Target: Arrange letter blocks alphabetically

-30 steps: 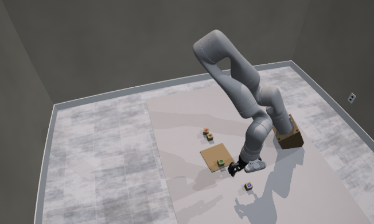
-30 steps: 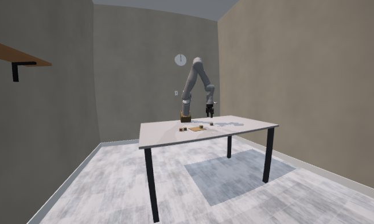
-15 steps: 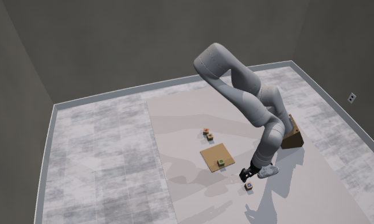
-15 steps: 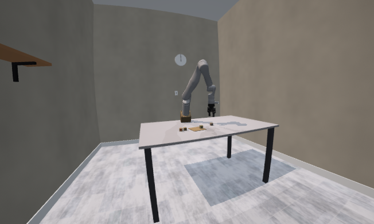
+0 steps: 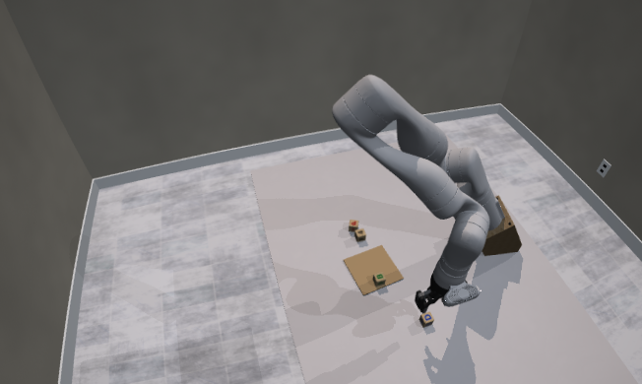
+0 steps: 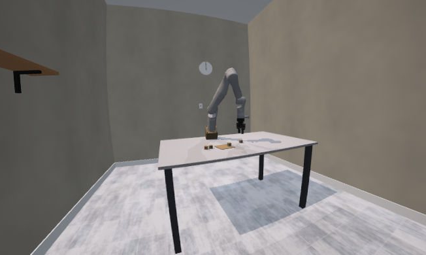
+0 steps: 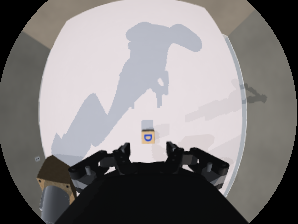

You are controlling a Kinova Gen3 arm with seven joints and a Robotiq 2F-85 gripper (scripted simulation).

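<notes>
My gripper (image 5: 421,300) hangs in the air above a block with a blue mark on top (image 5: 427,318), which lies on the table off the mat. Its fingers are partly open and hold nothing. In the wrist view the blue block (image 7: 149,132) sits below, between the fingertips. A block with a green mark (image 5: 379,279) lies on the brown mat (image 5: 372,269), near its front right edge. A block with a red mark (image 5: 353,224) and a dark-marked block (image 5: 359,234) lie together on the table beyond the mat.
The arm's wooden base (image 5: 501,236) stands to the right of the mat. In the exterior view the table (image 6: 235,147) shows its front edge, with the blocks and mat small near the middle.
</notes>
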